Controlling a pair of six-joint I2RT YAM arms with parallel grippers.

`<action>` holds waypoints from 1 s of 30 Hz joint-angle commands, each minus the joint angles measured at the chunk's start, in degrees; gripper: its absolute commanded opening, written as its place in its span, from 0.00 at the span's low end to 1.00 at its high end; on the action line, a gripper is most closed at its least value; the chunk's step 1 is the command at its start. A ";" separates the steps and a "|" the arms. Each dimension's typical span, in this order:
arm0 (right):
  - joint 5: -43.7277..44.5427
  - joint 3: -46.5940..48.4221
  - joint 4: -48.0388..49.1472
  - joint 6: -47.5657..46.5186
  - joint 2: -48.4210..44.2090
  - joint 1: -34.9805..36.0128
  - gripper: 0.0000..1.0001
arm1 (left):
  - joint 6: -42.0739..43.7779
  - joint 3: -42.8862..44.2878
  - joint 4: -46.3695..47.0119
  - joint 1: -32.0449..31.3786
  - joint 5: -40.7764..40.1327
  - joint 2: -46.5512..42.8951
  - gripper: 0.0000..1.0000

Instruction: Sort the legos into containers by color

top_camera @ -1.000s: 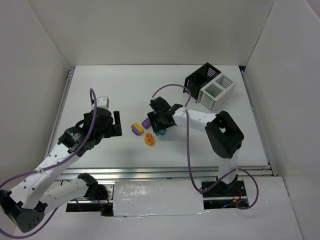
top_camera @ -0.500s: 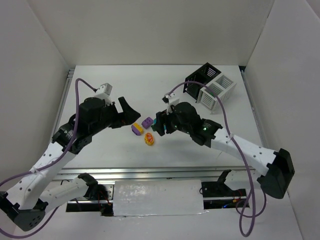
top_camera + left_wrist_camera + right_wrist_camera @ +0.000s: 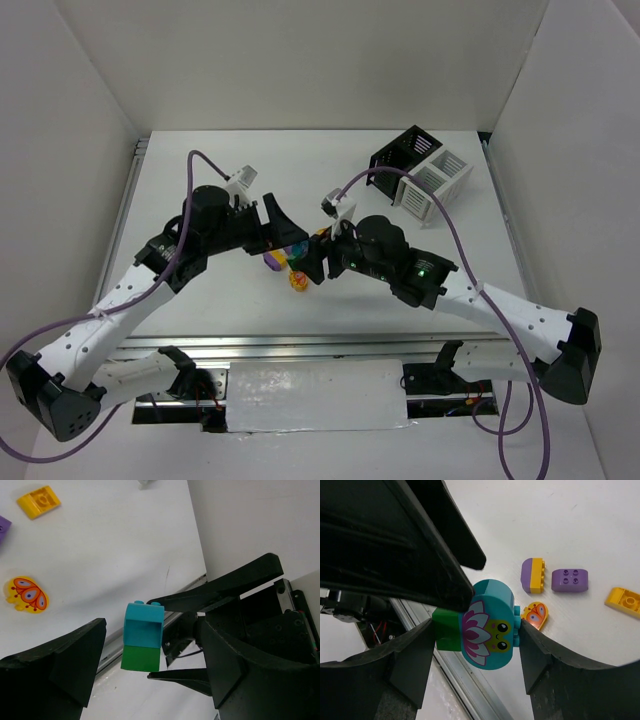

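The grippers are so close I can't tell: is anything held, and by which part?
The right gripper holds the teal-green stack by its two ends, one finger on each brick. The left gripper holds nothing.

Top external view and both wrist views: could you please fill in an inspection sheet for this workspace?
Surface: white table, matte, flat.
Job's things: teal-and-green stack held above the table; purple-yellow brick, purple brick, yellow brick and orange oval lying loose; black bin and white bin side by side, far right.
Clutter: nothing seen.
Grippers: right gripper shut on the stack; left gripper open, straddling it without touching.
Cables: purple cables loop off both wrists; the right one passes across the bins in the top view.
Surroundings: white walls on three sides; metal rail at the near edge.
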 commanded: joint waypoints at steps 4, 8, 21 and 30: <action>3.69 3.84 2.99 -0.92 0.18 1.05 0.18 | -0.94 -1.31 5.11 -0.14 6.38 1.14 0.88; 5.89 4.45 2.56 -1.53 -0.44 0.96 0.18 | -0.50 -2.01 5.10 -0.23 7.16 1.58 0.84; 5.81 4.81 4.22 -1.98 -1.32 0.96 0.19 | -1.56 -3.68 13.98 -0.93 16.65 3.69 0.00; 1.78 -0.01 9.06 -2.33 -4.66 0.87 1.00 | 1.43 -1.22 12.06 -1.11 14.38 1.50 0.00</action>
